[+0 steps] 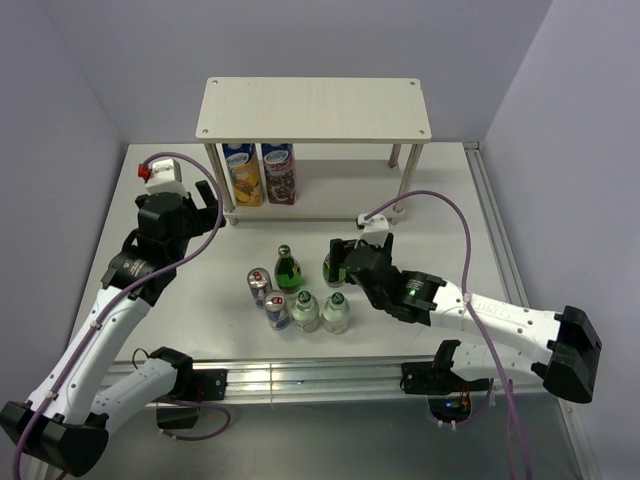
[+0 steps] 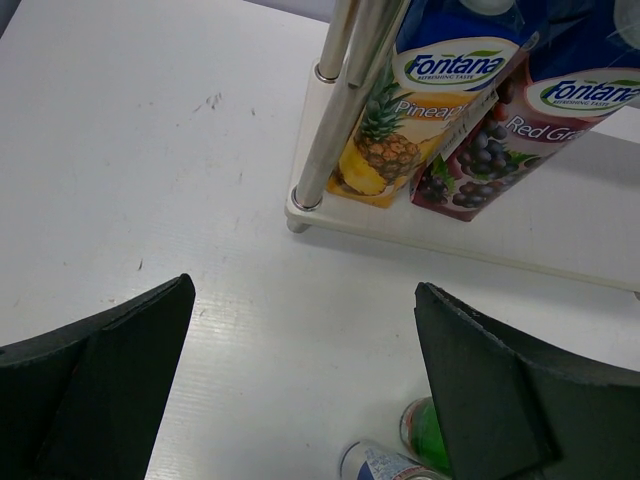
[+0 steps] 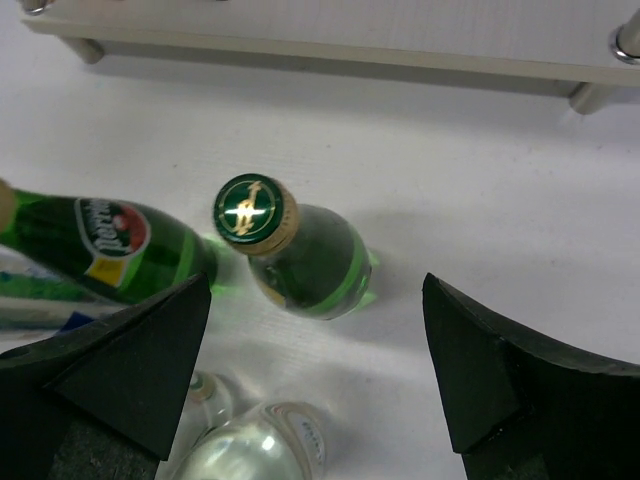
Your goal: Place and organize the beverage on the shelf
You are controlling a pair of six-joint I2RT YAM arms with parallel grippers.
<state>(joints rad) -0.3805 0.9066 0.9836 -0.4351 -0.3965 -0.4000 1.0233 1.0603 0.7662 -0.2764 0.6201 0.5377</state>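
Observation:
Six drinks stand in a cluster on the white table in front of the shelf (image 1: pixel 310 108). They are two green bottles (image 1: pixel 288 270) (image 1: pixel 333 274), two clear bottles (image 1: pixel 306 311) (image 1: pixel 336 312) and two cans (image 1: pixel 259 287) (image 1: pixel 277 310). My right gripper (image 1: pixel 345 258) is open just above and to the right of the right green bottle. In the right wrist view the gripper (image 3: pixel 315 290) has that gold-capped bottle (image 3: pixel 310 265) just ahead of its spread fingers, not touching. My left gripper (image 1: pixel 205 203) is open and empty near the shelf's left legs; it also shows in the left wrist view (image 2: pixel 305 288).
Two juice cartons (image 1: pixel 243 173) (image 1: pixel 278 172) stand at the left end of the lower board (image 1: pixel 330 208); they also show in the left wrist view, pineapple (image 2: pixel 420 110) and red grape (image 2: pixel 520 120). Metal legs (image 2: pixel 340 110) stand at the shelf's corner. A can (image 2: pixel 385 465) and a green bottle (image 2: pixel 425 435) stand to the right of the left gripper.

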